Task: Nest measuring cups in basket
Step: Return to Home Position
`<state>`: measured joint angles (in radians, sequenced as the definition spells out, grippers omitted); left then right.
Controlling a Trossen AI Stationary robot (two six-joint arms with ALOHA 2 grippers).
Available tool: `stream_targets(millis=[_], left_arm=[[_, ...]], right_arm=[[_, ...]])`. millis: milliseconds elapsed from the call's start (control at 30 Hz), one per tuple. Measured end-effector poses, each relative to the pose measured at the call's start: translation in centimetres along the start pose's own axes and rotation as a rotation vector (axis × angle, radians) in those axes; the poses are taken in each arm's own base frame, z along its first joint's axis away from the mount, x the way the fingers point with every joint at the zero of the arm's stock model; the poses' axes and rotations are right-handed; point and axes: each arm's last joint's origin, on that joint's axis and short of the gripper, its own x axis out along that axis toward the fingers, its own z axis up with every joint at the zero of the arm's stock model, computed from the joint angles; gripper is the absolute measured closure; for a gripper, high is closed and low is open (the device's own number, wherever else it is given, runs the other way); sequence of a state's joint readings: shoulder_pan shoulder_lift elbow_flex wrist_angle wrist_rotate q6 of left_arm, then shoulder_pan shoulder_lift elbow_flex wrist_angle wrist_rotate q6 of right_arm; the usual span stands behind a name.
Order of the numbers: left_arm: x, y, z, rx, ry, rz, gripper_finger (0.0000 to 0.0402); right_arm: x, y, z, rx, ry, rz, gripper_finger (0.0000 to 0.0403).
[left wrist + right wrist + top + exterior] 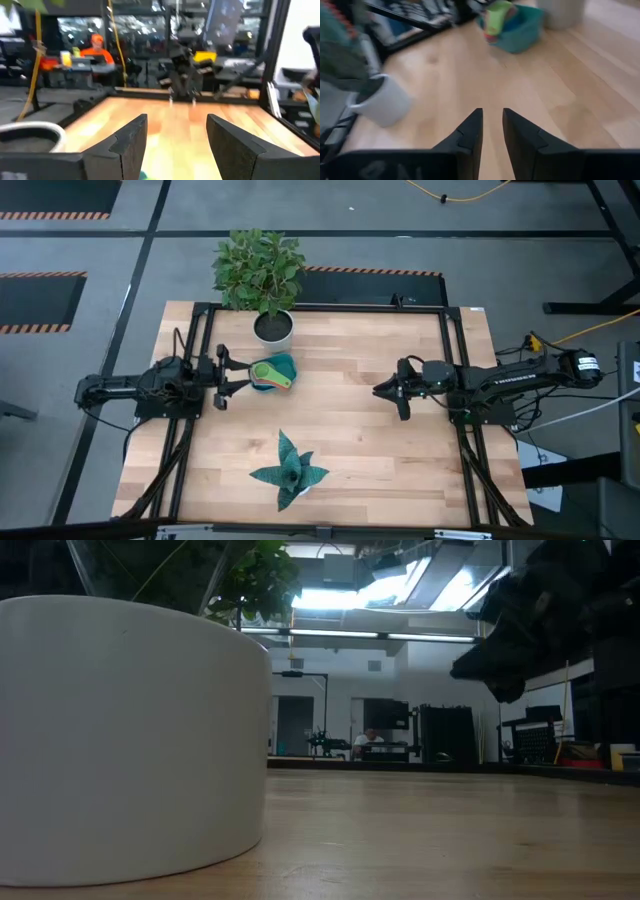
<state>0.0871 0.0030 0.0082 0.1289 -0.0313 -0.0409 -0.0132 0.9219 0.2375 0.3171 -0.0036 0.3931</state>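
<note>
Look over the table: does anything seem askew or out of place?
The nested measuring cups lean sideways out over the rim of the teal basket, beside the white pot, instead of sitting level inside. Nothing else stands out.

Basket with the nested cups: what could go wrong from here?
1. The left gripper is open well above the basket's height; a careless move down could knock it.
2. The measuring cups stick out over the rim away from that gripper, but a finger could still catch them and tip the stack out.
The right gripper is well clear.
</note>
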Motion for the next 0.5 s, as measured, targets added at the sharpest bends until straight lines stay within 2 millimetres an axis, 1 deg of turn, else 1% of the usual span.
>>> stream_targets(millis=[233, 367, 500], left_arm=[[0.0, 0.1, 0.1, 0.032, -0.016, 0.021, 0.0204], [0.0, 0.1, -0.1, 0.025, 0.007, 0.029, 0.0204], [0.0, 0.1, -0.2, 0.007, 0.016, 0.031, 0.0204]], right_arm=[[-1.7, 1.1, 1.2, -0.052, -0.058, 0.213, 0.0323], [-3.1, 1.5, 1.9, -0.098, -0.117, 0.279, 0.0323], [-4.6, 1.5, 1.9, -0.118, -0.132, 0.288, 0.0323]])
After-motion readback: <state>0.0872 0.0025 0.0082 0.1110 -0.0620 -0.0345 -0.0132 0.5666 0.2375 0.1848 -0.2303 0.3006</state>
